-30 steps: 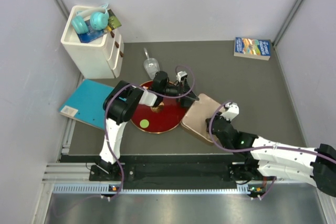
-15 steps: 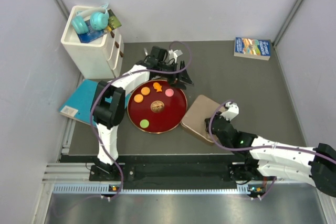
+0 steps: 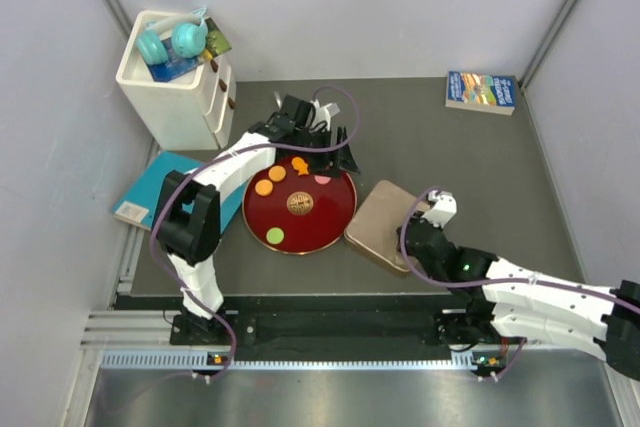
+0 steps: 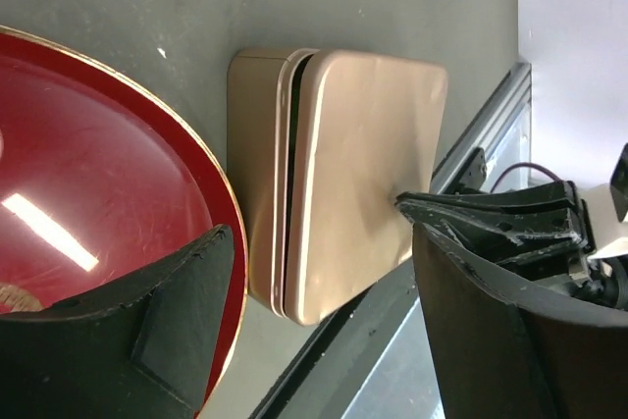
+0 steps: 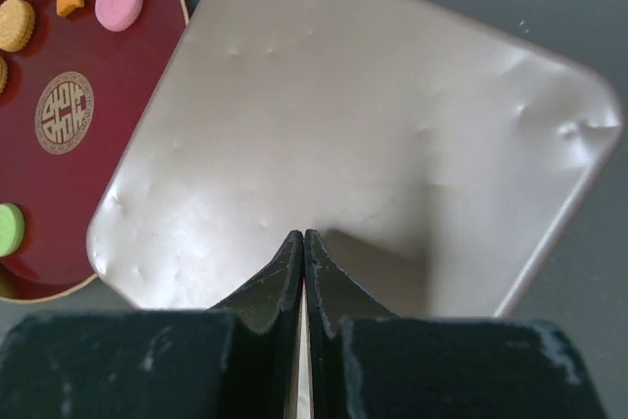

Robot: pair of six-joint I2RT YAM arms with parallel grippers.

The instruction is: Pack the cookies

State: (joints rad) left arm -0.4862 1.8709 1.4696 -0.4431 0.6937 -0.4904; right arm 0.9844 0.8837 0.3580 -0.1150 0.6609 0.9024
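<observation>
The cookies lie on a dark-red plate [image 3: 335, 215]: two orange rounds [image 3: 264, 187], an orange fish shape [image 3: 299, 165], a pink one [image 5: 119, 1] and a green one [image 3: 274, 235], around a gold emblem printed [image 3: 299, 202] at the centre. A gold tin [image 3: 385, 225] with its lid slightly ajar sits against the plate's right side. My left gripper [image 3: 340, 154] hangs open and empty over the plate's far-right rim, and its wrist view looks toward the tin [image 4: 363, 183]. My right gripper [image 5: 303, 235] is shut and empty, its tips at the tin's lid [image 5: 373, 125].
A white drawer box [image 3: 175, 87] holding teal headphones stands at the back left. A blue book [image 3: 165, 192] lies flat next to the plate's left side. Another book [image 3: 481, 90] lies at the back right. A clear scoop lies behind the plate.
My left arm has swung back from above the plate and tin to the plate's far rim, uncovering the cookies, and its jaws have widened. The right gripper stays shut on the lid.
</observation>
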